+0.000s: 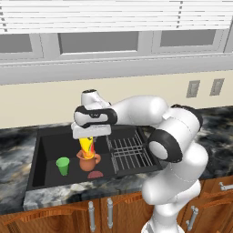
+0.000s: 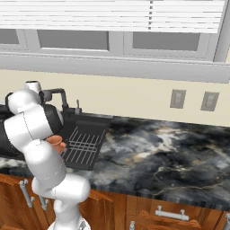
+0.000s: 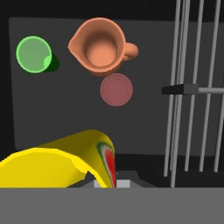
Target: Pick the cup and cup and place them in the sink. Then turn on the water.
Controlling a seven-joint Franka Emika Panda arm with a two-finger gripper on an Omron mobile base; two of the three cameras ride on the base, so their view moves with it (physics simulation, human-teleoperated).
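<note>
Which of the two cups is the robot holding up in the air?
The yellow cup with the orange-red pattern, pinched in the gripper above the black sink. The plain green cup stands on the sink floor.

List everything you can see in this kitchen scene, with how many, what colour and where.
Green cup: one, bright green, upright on the sink floor, left.
Yellow cup: one, yellow with red pattern, held above the front part of the sink.
Jug: one, terracotta brown, sink floor, right of the green cup.
Disc: one, dull red, flat on the sink floor beside the jug.
Sink: one, black, set in the marble counter.
Wire rack: one, silver-grey, right part of sink.
Faucet: one, black, behind sink.
Gripper: one, shut on the yellow cup.
</note>
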